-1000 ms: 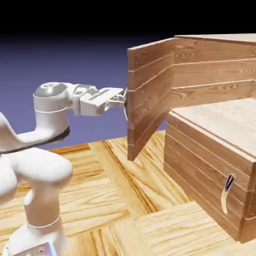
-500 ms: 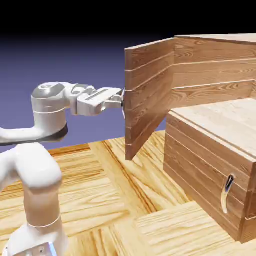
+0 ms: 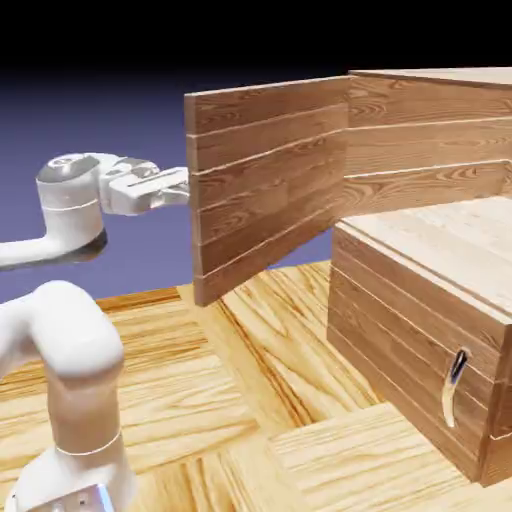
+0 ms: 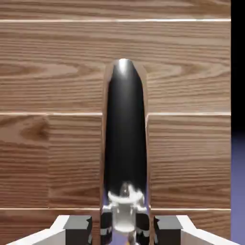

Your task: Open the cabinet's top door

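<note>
blue-violet backdrop [image 3: 100, 120], top door [image 3: 265, 180] open, gripper [image 4: 123, 230] gripping handle [image 4: 125, 139]

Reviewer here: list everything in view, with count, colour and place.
Top door: one, brown planks, swung open from the cabinet
Door handle: one, dark and silver, between the fingertips on the top door
Cabinet: one, brown wood, exterior view's right
Lower panel's handle: one, curved, dark and pale, on the cabinet's lower part
Floor: one, yellow-brown wood, beneath
Arm: one, white, exterior view's left
Gripper: one, grey fingertips, closed on the door handle
</note>
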